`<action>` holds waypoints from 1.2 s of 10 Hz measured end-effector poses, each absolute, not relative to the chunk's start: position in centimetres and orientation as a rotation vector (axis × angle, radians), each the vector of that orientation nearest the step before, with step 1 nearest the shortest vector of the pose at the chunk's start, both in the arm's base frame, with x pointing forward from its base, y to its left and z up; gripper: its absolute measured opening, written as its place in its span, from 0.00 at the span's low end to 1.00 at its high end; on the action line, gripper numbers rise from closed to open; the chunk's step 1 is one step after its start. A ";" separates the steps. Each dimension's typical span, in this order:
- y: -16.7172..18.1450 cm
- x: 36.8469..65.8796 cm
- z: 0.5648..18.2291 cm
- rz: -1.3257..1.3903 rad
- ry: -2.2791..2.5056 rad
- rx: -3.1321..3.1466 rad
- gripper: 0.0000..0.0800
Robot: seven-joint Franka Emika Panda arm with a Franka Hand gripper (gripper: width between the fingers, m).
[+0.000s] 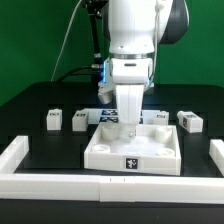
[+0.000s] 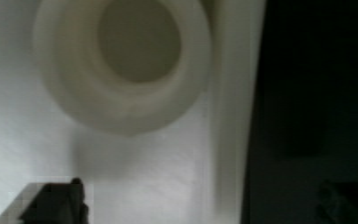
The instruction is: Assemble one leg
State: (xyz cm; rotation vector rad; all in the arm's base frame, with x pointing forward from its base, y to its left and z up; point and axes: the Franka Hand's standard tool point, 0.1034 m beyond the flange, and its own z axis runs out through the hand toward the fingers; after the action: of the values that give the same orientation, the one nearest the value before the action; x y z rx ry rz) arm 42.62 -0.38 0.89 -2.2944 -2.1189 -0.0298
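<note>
**Green backdrop, black table**

A flat green wall (image 1: 30, 40) fills the background, lit brightly and evenly. A thin pale cable (image 1: 68, 40) hangs in front of it on the exterior view's left. Below it lies a matte black table (image 1: 40, 100). A low white rail (image 1: 60, 186) edges the table's front and both sides.

I'm seeing four small white block legs sitting on the black table (image 1: 30, 100). One leg (image 1: 53, 120) and a second leg (image 1: 79, 121) are sitting just beside each other on the exterior view's left. The other two legs are sitting close together on the right. All four are showing dark marker faces.
</note>
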 end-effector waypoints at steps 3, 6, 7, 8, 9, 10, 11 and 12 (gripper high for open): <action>-0.6 42.5 0.7 -0.023 -2.080 -2.323 0.81; -0.6 42.4 0.7 -0.022 -2.079 -2.324 0.51; -0.6 42.4 0.7 -0.022 -2.079 -2.324 0.29; -0.6 42.4 0.7 -0.022 -2.079 -2.324 0.12; -0.6 42.4 0.7 -0.022 -2.079 -2.324 0.12; -0.6 42.4 0.7 -0.022 -2.079 -2.324 0.07; -0.6 42.4 0.7 -0.022 -2.079 -2.324 0.07; -0.6 42.4 0.7 -0.022 -2.079 -2.324 0.07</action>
State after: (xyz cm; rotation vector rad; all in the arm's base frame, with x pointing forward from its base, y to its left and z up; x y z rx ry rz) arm 42.44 -0.64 0.69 -2.3237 -2.0789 -0.0217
